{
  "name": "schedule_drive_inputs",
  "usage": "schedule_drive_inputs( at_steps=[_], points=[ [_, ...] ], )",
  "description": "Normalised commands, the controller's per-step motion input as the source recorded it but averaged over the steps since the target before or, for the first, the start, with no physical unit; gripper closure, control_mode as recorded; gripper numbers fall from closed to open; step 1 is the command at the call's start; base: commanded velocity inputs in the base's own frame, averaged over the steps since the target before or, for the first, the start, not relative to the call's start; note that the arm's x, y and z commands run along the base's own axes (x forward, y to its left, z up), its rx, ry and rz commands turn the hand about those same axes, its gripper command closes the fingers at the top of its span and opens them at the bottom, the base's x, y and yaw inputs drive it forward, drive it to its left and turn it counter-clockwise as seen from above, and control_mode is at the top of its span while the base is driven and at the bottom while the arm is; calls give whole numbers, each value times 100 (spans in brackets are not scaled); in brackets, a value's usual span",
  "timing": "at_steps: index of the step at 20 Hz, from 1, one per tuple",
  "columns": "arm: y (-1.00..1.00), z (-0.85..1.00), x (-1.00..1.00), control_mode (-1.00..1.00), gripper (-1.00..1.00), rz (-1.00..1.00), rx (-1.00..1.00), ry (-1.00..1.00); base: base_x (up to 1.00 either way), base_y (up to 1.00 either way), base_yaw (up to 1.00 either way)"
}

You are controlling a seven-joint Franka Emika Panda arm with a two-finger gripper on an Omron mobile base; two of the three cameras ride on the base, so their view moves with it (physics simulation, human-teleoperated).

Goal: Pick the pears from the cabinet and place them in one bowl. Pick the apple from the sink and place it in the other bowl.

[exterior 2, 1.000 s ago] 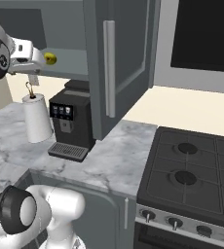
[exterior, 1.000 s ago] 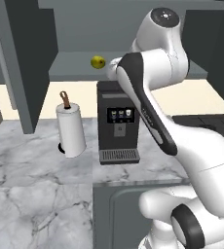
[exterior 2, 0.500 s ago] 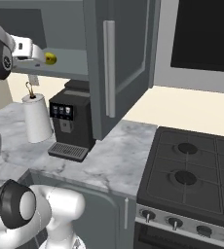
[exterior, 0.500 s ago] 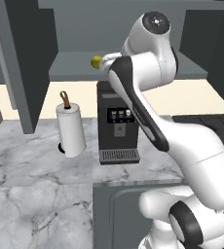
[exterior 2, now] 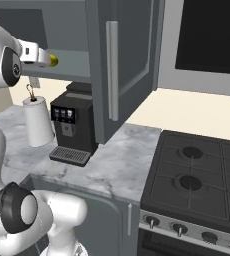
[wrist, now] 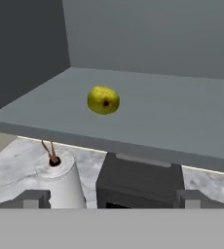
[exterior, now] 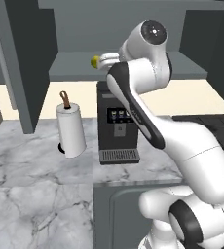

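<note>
The yellow-green pear [wrist: 103,99] sits on the cabinet shelf [wrist: 182,121], near its front edge. The gripper [wrist: 111,198] has drawn closer over the last second, jaws wide and empty, still short of the fruit. Grasp appears imminent.
</note>
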Motion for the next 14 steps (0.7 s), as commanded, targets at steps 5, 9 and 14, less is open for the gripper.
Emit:
schedule_drive_inputs(
  at_steps=[5, 9, 14],
  points=[
    [4, 0, 31, -100, -100, 0, 3, 0, 0, 0, 0],
    [6, 0, 29, -100, -100, 0, 0, 0, 0, 0, 0],
    [9, 0, 26, -100, -100, 0, 0, 0, 0, 0, 0]
  ],
)
